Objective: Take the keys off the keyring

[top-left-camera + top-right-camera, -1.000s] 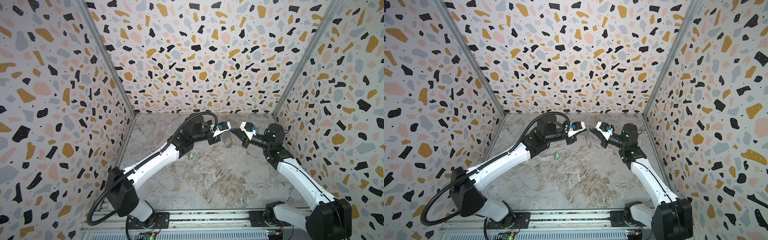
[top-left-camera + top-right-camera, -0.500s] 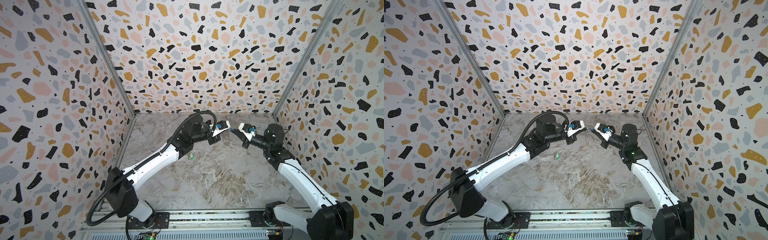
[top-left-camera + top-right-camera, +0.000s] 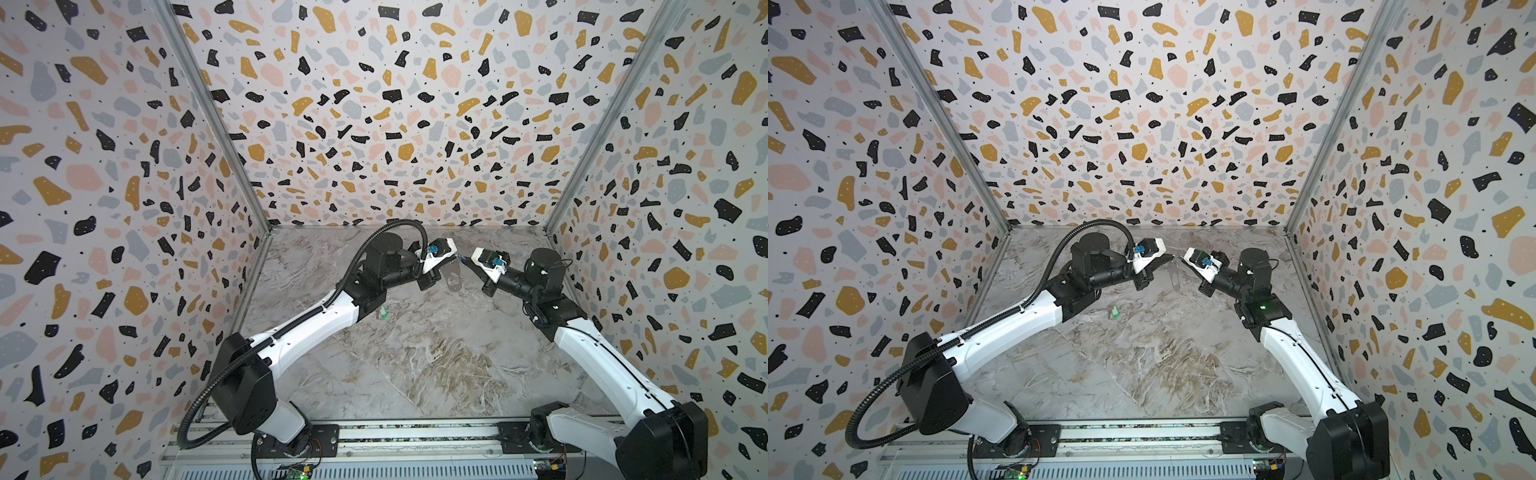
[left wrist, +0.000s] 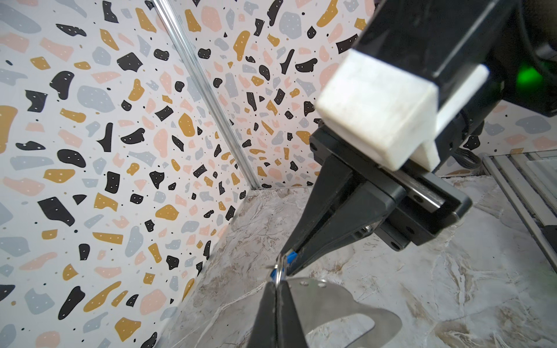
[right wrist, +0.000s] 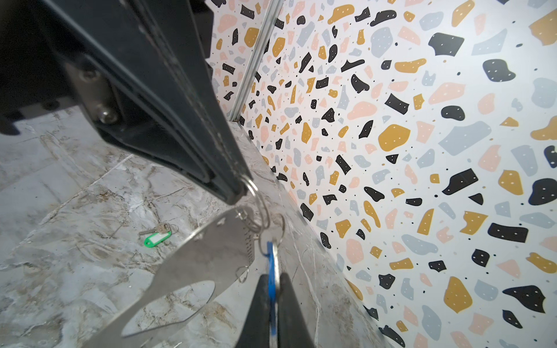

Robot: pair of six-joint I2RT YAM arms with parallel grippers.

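1. While the keyring [image 5: 205, 259] hangs in the air above the desk [image 3: 415, 365], the left gripper [image 5: 239, 191] is pressed together on the wire ring [image 5: 262, 208] at its top.
2. The right gripper [image 5: 272, 281] pinches the blue-tagged key [image 5: 272, 268] by its plastic tag. That key is linked to the keyring through small wire loops.
3. The green-tagged key [image 5: 156, 236] lies free near the middle of the desk, beside the left forearm.
4. Risk: a straight outward pull would probably load the coils instead of walking the key round them. The thin wire could then slip from the left gripper and the whole assembly would drop.
5. Risk: the tag looks smooth, so a twisting pull may pop it out of the pinch.
6. Surface: marble-patterned, flat and hard. A dropped key would likely bounce or skid.
7. Enclosure: terrazzo-print walls [image 3: 374, 124] close three sides. A rail [image 3: 415, 440] carrying both arm bases runs along the near edge.
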